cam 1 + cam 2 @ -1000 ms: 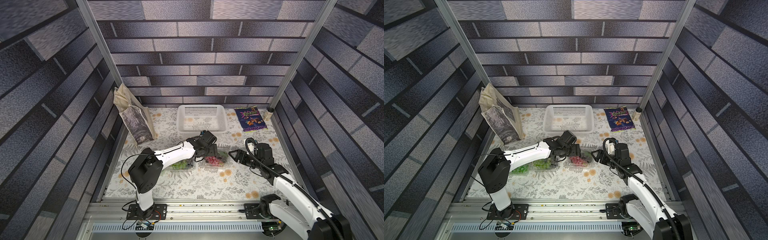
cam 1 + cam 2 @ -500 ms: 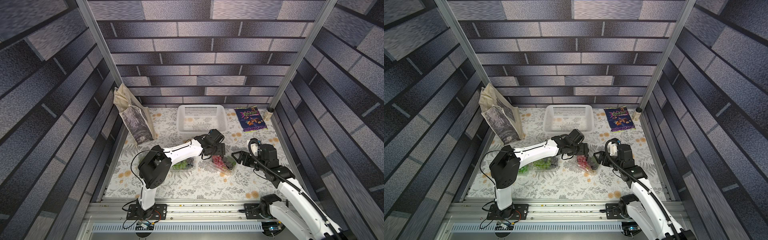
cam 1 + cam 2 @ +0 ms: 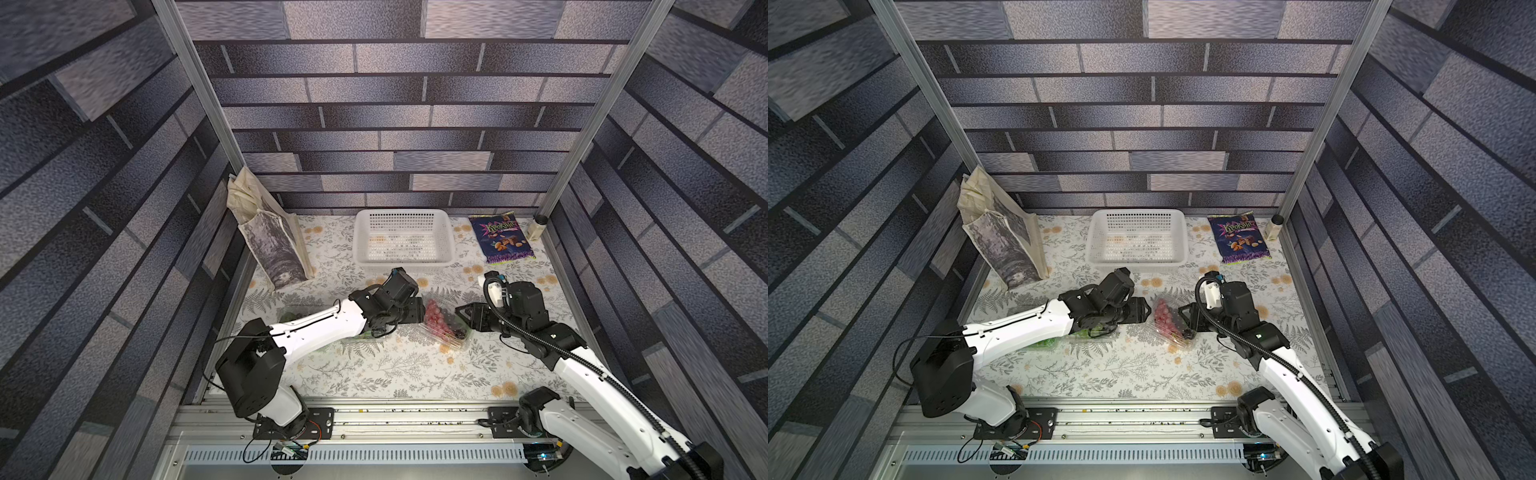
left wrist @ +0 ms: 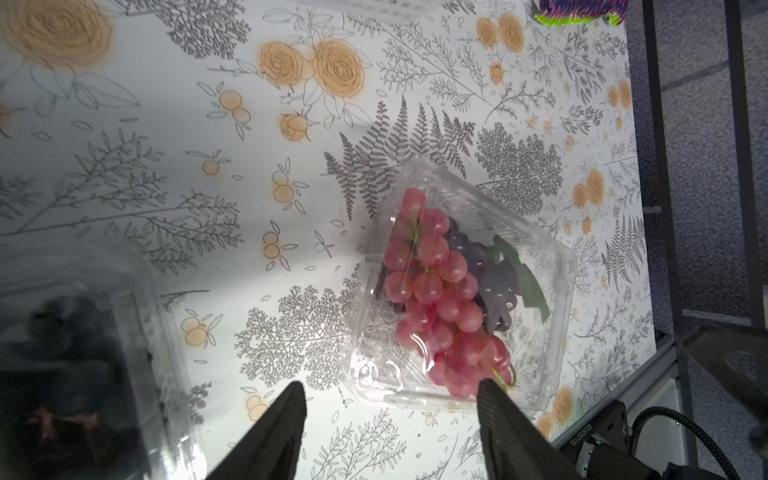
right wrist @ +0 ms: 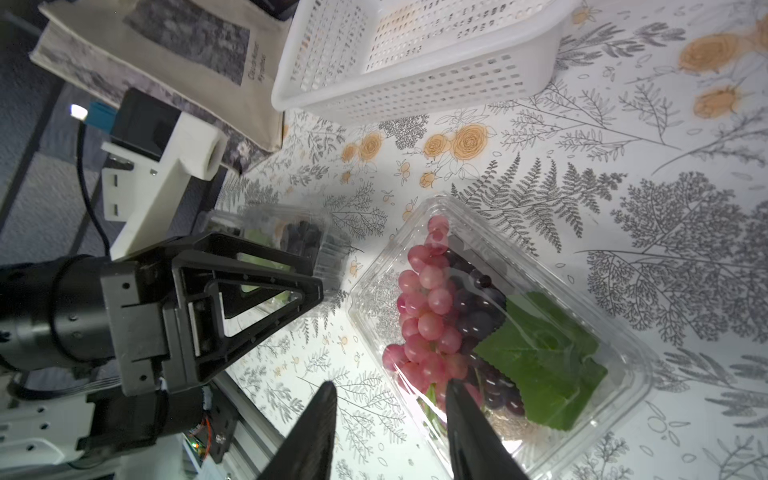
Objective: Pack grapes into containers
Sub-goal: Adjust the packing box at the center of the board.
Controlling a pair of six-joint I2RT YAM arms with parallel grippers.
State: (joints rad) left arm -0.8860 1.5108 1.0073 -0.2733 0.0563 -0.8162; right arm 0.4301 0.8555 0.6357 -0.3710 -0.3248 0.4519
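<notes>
White perforated basket (image 3: 360, 239), canvas tote bag (image 3: 274, 245) standing near it, purple snack packet (image 3: 500, 239), perhaps 1 small jar (image 3: 536, 227)

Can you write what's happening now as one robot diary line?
left gripper: open | right gripper: open | clear plastic clamshell box: holds round red and dark-purple grapes, between grippers

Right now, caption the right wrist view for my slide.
Clear plastic clamshell container of red and dark purple grapes between the left gripper and right gripper.

A clear clamshell container (image 4: 538, 345) lies on the flowered tablecloth (image 4: 166, 174). Inside are red grapes (image 4: 432, 286) and dark purple grapes (image 4: 494, 284). The left gripper (image 4: 390, 384) has its fingers wide apart.
</notes>
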